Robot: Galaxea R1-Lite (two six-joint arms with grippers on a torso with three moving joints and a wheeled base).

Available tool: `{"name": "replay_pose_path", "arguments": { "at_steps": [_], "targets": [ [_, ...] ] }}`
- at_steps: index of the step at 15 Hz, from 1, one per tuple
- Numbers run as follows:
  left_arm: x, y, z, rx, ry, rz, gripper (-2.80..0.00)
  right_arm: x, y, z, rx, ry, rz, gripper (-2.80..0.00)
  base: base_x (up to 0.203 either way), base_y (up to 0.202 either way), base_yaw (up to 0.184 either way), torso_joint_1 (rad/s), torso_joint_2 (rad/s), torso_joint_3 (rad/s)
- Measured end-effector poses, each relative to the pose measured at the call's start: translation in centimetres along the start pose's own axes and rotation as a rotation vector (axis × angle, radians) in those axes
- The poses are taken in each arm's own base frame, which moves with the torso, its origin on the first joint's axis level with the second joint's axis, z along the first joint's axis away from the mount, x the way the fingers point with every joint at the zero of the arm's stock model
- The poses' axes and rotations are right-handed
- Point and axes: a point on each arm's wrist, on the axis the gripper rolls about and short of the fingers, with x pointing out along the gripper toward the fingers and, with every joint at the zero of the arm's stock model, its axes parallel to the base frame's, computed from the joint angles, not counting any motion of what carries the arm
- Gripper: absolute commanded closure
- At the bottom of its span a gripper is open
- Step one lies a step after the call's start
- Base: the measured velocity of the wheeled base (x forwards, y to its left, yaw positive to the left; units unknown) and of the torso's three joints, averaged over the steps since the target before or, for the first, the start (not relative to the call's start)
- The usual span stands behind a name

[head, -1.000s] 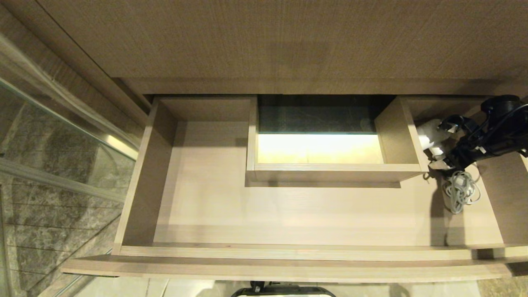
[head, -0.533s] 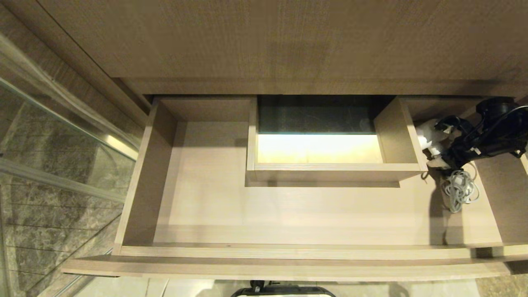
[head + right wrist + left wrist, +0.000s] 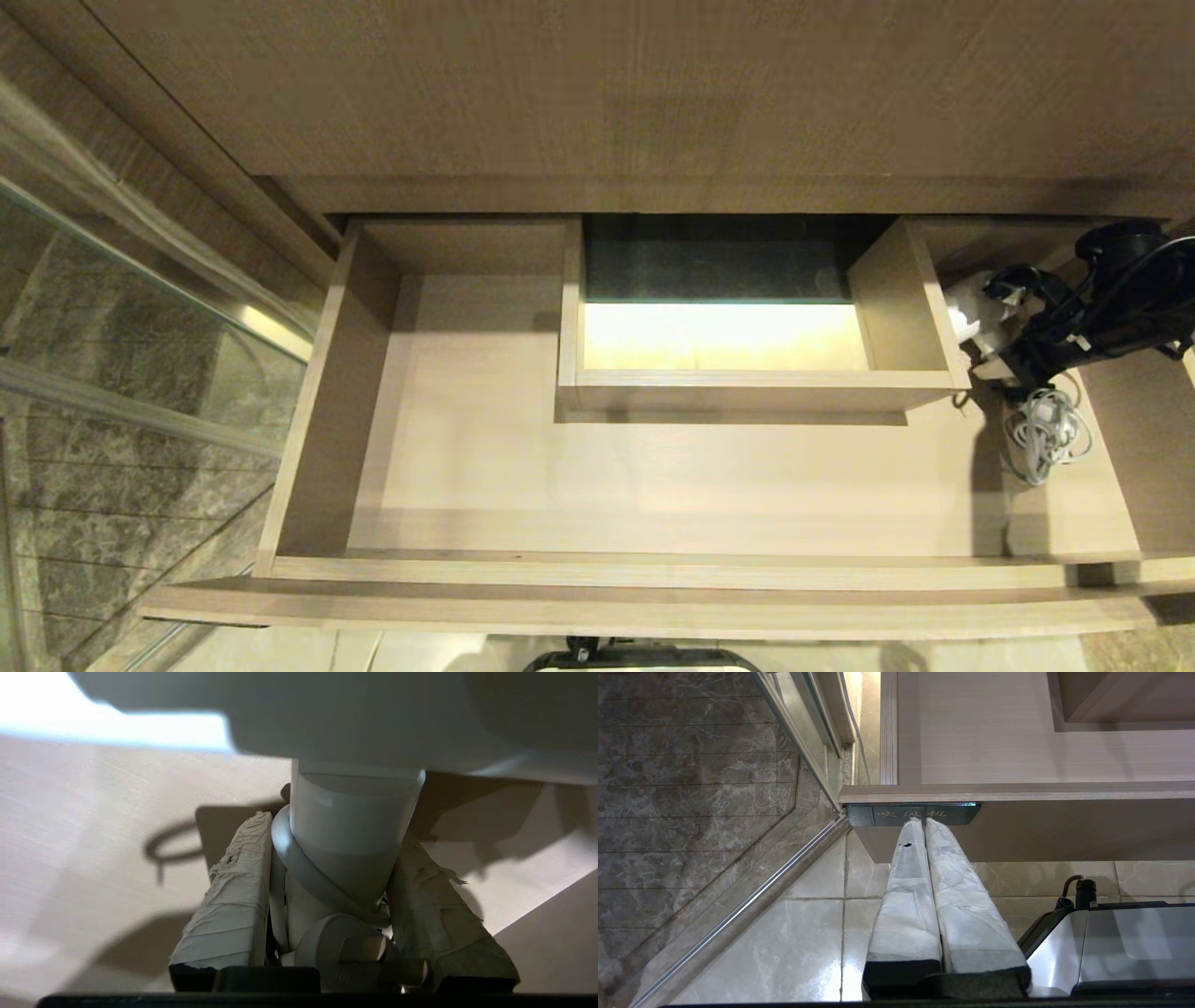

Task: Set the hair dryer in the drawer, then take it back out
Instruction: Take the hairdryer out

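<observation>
The wide light-wood drawer (image 3: 653, 476) stands pulled open below me. The white hair dryer (image 3: 971, 313) is in its far right corner, beside the boxed cutout, with its coiled cord (image 3: 1044, 434) on the drawer floor nearer the front. My right gripper (image 3: 1001, 324) reaches in from the right and is shut on the hair dryer's handle (image 3: 350, 830); the wrapped fingers (image 3: 233, 905) press on both sides of it. My left gripper (image 3: 924, 821) hangs shut in front of the drawer front (image 3: 1064, 826), its tips near the black label (image 3: 882, 814).
The boxed cutout (image 3: 747, 390) rises in the drawer's back middle, lit inside. A taller wood panel (image 3: 653, 93) overhangs the back. A glass partition with a metal rail (image 3: 140, 373) stands at the left. My base (image 3: 1120, 942) sits on the tiled floor before the drawer.
The right gripper's fingers have closed in on the hair dryer's handle. The dryer and its cord have shifted slightly. The left arm has not moved.
</observation>
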Motion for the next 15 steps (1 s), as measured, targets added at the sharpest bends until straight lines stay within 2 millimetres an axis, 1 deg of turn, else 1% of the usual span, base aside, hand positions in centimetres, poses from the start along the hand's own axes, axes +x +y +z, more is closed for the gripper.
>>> {"name": "replay_pose_path", "arguments": {
  "at_steps": [3,8,10,13,15],
  "targets": [
    [0.0,0.0,0.0,0.000,0.000,0.000,0.00,-1.7,0.3,0.3,0.000,-0.005,-0.004,0.00,0.000,0.000,0.000,0.000,0.00,0.000],
    [0.0,0.0,0.0,0.000,0.000,0.000,0.00,-5.4,0.9,1.1,0.005,-0.039,-0.035,0.00,0.000,0.000,0.000,0.000,0.00,0.000],
    [0.0,0.0,0.0,0.000,0.000,0.000,0.00,-7.5,1.0,1.6,0.044,-0.067,-0.062,0.00,0.000,0.000,0.000,0.000,0.00,0.000],
    [0.0,0.0,0.0,0.000,0.000,0.000,0.00,-11.3,1.5,2.3,0.085,-0.120,-0.110,0.00,0.000,0.000,0.000,0.000,0.00,0.000],
    [0.0,0.0,0.0,0.000,0.000,0.000,0.00,-14.0,2.1,2.2,0.090,-0.140,-0.139,0.00,0.000,0.000,0.000,0.000,0.00,0.000]
  ]
}}
